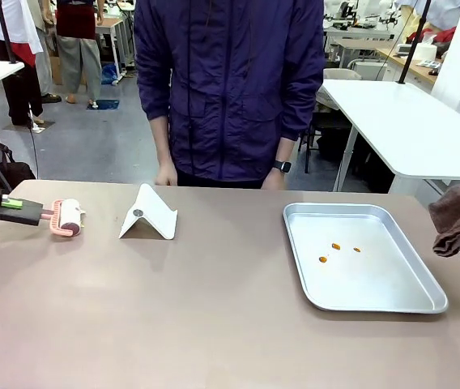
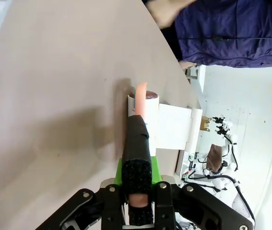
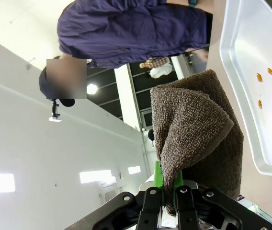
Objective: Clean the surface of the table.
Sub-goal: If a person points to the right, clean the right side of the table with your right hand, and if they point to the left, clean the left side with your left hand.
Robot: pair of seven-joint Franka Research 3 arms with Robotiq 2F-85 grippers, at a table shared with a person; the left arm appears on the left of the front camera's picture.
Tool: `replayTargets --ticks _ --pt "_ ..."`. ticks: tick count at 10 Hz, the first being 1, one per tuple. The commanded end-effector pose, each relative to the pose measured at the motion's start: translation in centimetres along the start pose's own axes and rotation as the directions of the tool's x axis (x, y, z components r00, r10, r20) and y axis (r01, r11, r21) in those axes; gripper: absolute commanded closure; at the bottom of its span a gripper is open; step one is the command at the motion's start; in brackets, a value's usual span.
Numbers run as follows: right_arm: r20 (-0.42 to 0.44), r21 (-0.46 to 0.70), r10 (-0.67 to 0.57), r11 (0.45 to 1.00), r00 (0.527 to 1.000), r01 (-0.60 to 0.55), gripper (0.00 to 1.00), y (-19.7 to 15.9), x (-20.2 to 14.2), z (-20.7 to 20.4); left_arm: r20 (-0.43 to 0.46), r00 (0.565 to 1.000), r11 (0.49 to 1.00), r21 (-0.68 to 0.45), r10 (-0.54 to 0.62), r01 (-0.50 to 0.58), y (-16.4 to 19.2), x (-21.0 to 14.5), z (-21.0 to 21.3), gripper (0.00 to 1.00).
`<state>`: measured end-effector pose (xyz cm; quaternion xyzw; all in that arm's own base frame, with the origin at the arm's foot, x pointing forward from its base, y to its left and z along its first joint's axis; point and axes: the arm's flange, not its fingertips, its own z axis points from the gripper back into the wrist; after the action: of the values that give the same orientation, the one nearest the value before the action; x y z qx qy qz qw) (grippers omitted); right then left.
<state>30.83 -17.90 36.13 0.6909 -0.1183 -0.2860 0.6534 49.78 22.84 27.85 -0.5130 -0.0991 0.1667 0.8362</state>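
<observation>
The table (image 1: 214,316): rigid, smooth (nothing to grasp; I'd press on it). Left gripper (image 2: 137,179) clamps the lint roller (image 1: 68,216), well left of the tray (image 1: 376,306). Right gripper (image 3: 171,194) clamps the towel (image 1: 459,220), just right of it.

Lint roller (image 1: 66,217), pink frame with a white roll, near the far left corner of the surface (image 1: 214,324). Folded white card (image 1: 149,215), standing tent-wise just beside the roller toward the middle, bearing one dark dot. Metal tray (image 1: 376,275), shallow and silver, on the right half, with three orange specks (image 1: 335,245) inside. Brown towel (image 1: 459,219), bunched, hanging at the right edge. Person (image 1: 230,89) in a dark purple jacket with a wristwatch (image 1: 283,167), at the far edge.
</observation>
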Motion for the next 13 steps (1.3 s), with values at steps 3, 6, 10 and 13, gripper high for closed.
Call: replayTargets --ticks 3,6,10,13 --pt "-0.007 0.002 0.009 1.000 1.000 -0.009 1.00 0.4 -0.2 -0.2 -0.065 0.998 0.997 0.082 0.007 -0.002 -0.5 1.4 -4.2 0.78" --pt "-0.007 0.002 0.009 1.000 1.000 -0.009 1.00 0.4 -0.2 -0.2 -0.082 0.996 0.998 0.047 -0.033 0.037 -2.5 1.6 -5.2 0.78" --pt "-0.007 0.002 0.009 1.000 1.000 -0.009 1.00 0.4 -0.2 -0.2 -0.046 0.990 0.980 -0.154 -0.136 0.128 -4.7 -1.4 0.1 0.78" --pt "-0.007 0.002 0.009 1.000 1.000 -0.009 1.00 0.4 -0.2 -0.2 -0.052 0.972 0.921 -0.336 -0.229 0.199 -5.5 -7.8 6.6 0.78"
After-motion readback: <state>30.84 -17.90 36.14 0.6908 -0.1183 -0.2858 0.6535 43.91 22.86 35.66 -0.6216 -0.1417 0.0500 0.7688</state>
